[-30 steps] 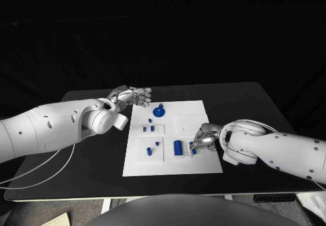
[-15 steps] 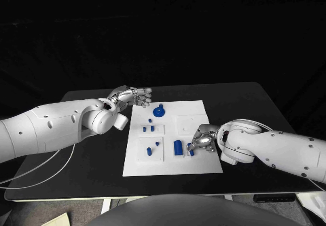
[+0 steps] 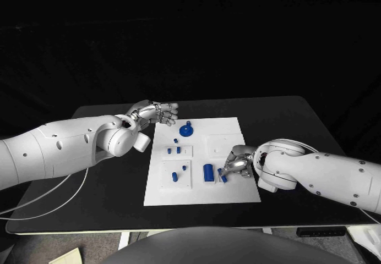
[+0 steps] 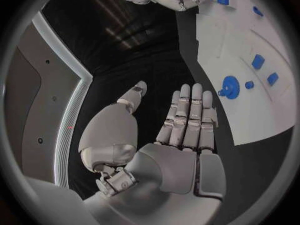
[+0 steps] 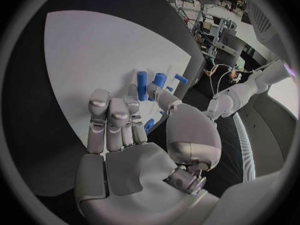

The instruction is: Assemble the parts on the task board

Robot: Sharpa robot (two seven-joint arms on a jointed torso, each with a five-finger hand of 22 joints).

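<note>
My right hand (image 3: 237,163) sits low over the near right part of the flat white rectangular task board (image 3: 230,124), which lies in the middle of the black surface (image 3: 286,113), and my fingers (image 5: 110,116) are curled round a small blue peg (image 5: 149,125), pinched between thumb and fingertips beside the thick blue cylinder lying on its side. My grip on that peg looks shallow, so I judge it could twist or slip out as I press it toward its hole, and if I come in tilted it may jam at the rim or skid off across the board. My knuckles are just beside the cylinder, so a careless shift could knock it. My left hand (image 3: 156,113) hovers spread and holding nothing off the board's far left corner, near the round blue knobbed disc (image 3: 186,131); drifting inward, it could brush that.
</note>
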